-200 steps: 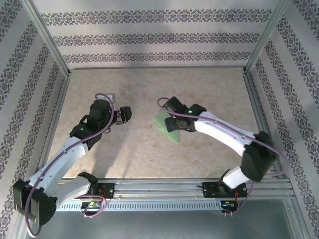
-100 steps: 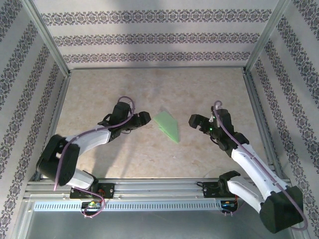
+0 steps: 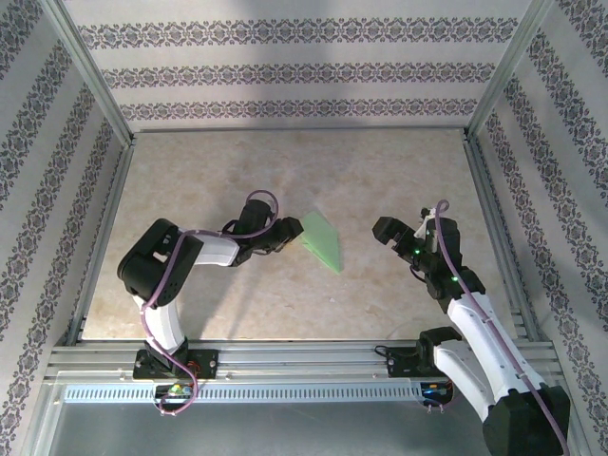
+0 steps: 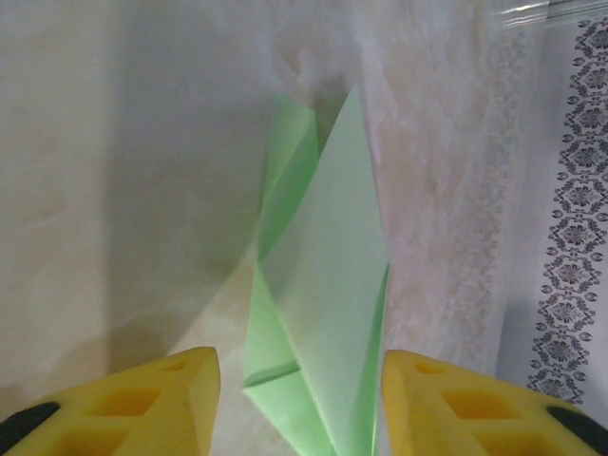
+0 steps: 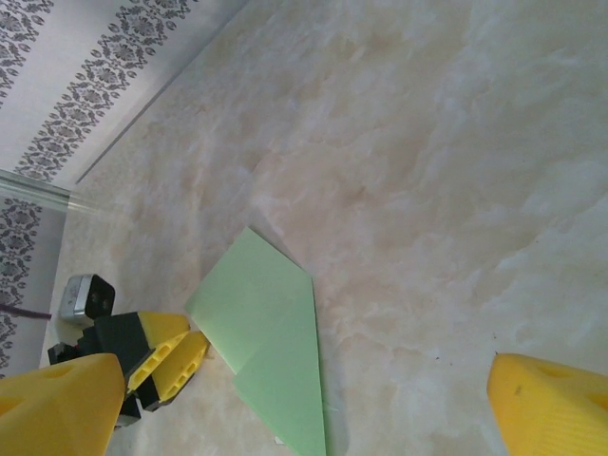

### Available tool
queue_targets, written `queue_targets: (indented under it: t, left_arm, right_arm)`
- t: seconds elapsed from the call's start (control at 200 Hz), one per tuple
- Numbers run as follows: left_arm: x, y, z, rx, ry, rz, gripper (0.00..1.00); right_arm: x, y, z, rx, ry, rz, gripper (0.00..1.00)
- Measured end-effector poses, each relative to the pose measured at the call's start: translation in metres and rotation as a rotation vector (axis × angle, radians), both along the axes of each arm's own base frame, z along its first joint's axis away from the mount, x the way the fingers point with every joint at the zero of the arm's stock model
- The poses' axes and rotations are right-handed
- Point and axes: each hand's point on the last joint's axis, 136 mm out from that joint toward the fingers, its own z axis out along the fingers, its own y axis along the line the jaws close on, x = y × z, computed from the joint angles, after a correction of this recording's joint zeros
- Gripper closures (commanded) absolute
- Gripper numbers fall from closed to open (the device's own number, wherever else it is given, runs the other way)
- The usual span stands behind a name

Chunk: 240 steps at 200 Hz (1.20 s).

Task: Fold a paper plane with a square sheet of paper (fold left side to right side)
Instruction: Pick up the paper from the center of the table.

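left wrist | left claw (image 4: 296, 369) apart | paper plane (image 4: 323, 285) between its jaws | right claw (image 5: 306, 370) wide apart

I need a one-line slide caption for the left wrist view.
The left gripper, jaws apart, straddles the folded green paper plane on the table.

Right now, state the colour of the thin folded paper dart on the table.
Pale green, plain; the matte paper dart shows best in the left wrist view.
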Motion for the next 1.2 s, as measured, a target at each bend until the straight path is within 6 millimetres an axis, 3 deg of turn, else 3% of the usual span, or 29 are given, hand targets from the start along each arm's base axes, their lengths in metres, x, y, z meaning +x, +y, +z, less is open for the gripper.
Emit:
queue_targets:
  t: [0.355,0.445,0.59,0.769,0.904,1.089,1.199]
  left_arm:
    - [0.016,-0.015,-0.003,-0.026,-0.005,-0.005,0.64]
    - [0.016,-0.016,-0.003,-0.026,-0.005,-0.008,0.72]
    - [0.019,-0.018,0.001,-0.024,-0.028,-0.016,0.93]
    - [0.014,-0.015,0.005,0.008,-0.089,-0.062,1.0]
    - [0.003,-0.006,0.032,0.0,-0.18,-0.115,1.0]
    - [-0.008,0.019,0.101,-0.079,-0.4,-0.182,1.0]
    - [-0.019,0.03,0.127,-0.119,-0.492,-0.235,1.0]
  right_arm:
    - [-0.002,-0.003,-0.003,0.014,0.009,-0.003,0.02]
    - [-0.002,-0.004,-0.002,0.018,0.002,-0.004,0.02]
    - [-0.003,-0.003,-0.001,0.034,0.0,0.013,0.02]
    - [-0.001,0.013,0.0,0.092,-0.015,0.128,0.09]
    - [-0.005,0.037,-0.005,0.133,0.005,0.296,0.08]
    - [-0.006,0.065,-0.002,0.181,0.001,0.492,0.02]
    - [-0.007,0.087,0.001,0.198,-0.024,0.611,0.02]
